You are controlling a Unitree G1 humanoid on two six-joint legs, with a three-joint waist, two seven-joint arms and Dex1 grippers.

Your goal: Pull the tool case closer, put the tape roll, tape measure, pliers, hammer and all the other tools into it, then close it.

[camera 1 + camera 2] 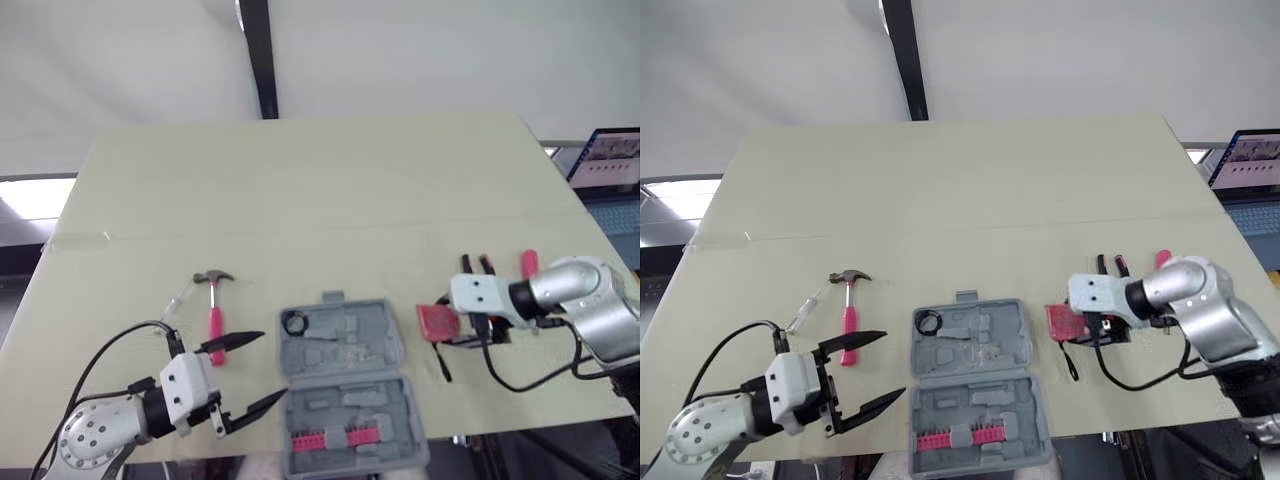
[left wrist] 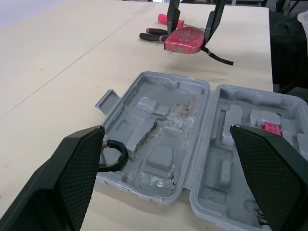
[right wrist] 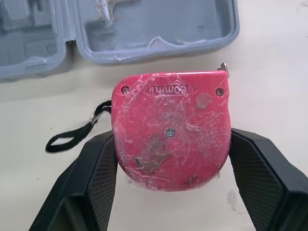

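Note:
The grey tool case (image 1: 345, 385) lies open near the table's front edge, with pink bits (image 1: 335, 438) in its near half. A black tape roll (image 2: 123, 151) sits in the far left corner of the case. My right gripper (image 3: 173, 137) is shut on the red tape measure (image 3: 171, 130), just right of the case and low over the table; its black strap (image 3: 72, 137) trails down. My left gripper (image 1: 272, 365) stands open at the case's left side, holding nothing. The pink-handled hammer (image 1: 214, 305) lies left of the case. Pliers (image 1: 487, 265) lie behind the right gripper.
A clear-handled tool (image 1: 178, 298) lies beside the hammer's head. A pink-handled tool (image 1: 528, 263) lies next to the pliers. A laptop (image 1: 610, 160) stands off the table's right edge, and a black pole (image 1: 258, 60) rises behind the table.

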